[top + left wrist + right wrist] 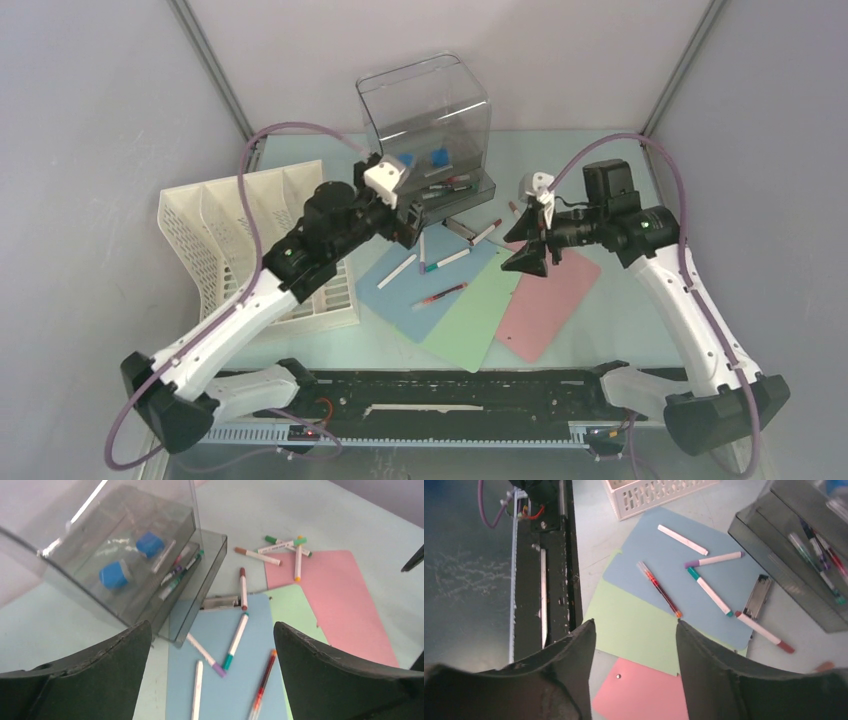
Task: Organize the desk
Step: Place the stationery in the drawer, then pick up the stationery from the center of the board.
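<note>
- Two grippers hang over the desk (600,330) — its pale mint top lies below both hands and runs on past every sheet and pen
- The left gripper (210,630) has its jaws spread wide, with nothing between them
- Straight beneath it lies a blue clipboard (225,695) with loose pens on it: a white marker (197,690), a teal-capped marker (236,640) and a red pen (262,687)
- Just ahead and to its left stands the clear drawer box (125,555); the lower tray juts out with tray markers (175,575) in it, and two blue blocks (114,575) sit higher up
- Ahead to its right lie a green sheet (295,615) and then a pink sheet (340,600), with more pens crossed at the pink sheet's far edge
- The right gripper (636,625) has its jaws parted and holds nothing
- Under it are the green and pink sheets, and the clipboard lies beyond them
- Farther off is a white file rack (659,495) — a black rail (549,580) runs along this hand's left
</note>
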Controlling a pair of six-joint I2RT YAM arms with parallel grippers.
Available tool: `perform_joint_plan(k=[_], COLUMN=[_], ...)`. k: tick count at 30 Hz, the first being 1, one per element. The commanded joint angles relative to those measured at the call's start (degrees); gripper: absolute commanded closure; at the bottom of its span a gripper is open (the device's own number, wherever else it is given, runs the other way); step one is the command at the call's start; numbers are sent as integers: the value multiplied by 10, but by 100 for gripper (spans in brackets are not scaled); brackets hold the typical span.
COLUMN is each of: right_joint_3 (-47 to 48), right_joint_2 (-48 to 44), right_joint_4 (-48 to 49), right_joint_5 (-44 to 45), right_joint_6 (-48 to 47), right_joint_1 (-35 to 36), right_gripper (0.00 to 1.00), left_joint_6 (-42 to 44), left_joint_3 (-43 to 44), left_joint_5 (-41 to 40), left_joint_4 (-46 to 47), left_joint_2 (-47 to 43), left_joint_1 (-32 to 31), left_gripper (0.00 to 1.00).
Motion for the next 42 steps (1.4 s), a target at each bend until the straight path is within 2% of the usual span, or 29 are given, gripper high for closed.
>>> perform_joint_plan(k=[1, 5, 9, 13, 22, 24, 27, 30, 36, 42], right_joint_3=[2, 2, 2, 2, 2, 10, 50, 68, 68, 69], right_joint_2=[-18, 9, 71, 137, 256, 285, 342, 379, 417, 447], right_joint_4=[15, 18, 35, 73, 180, 176, 152, 137, 127, 121], right_joint_5=[54, 121, 176, 239, 348, 372, 394, 410, 430, 448], right_joint_6=[-46, -109, -167, -208, -173, -166, -130, -111, -111, -115], right_joint_1=[81, 183, 249, 281, 311, 321, 324, 325, 330, 338], right_gripper=[26, 2, 0, 0, 0, 3, 15, 22, 37, 46], left_joint_6=[-45, -63, -45, -42, -4, -1, 3, 6, 10, 13], left_joint_3=[-57, -91, -101, -117, -159, -161, -164, -162, -162, -163], left_joint_5=[29, 46, 39, 26, -72, -79, -82, -84, -84, -85], left_joint_4=[12, 15, -3, 5, 41, 42, 44, 41, 41, 40], left_joint_2=[-78, -112, -125, -143, -206, -212, -217, -219, -226, -230], left_joint_1=[28, 58, 73, 84, 84, 85, 84, 84, 85, 85], left_gripper=[0, 0, 0, 0, 0, 0, 0, 0, 0, 0])
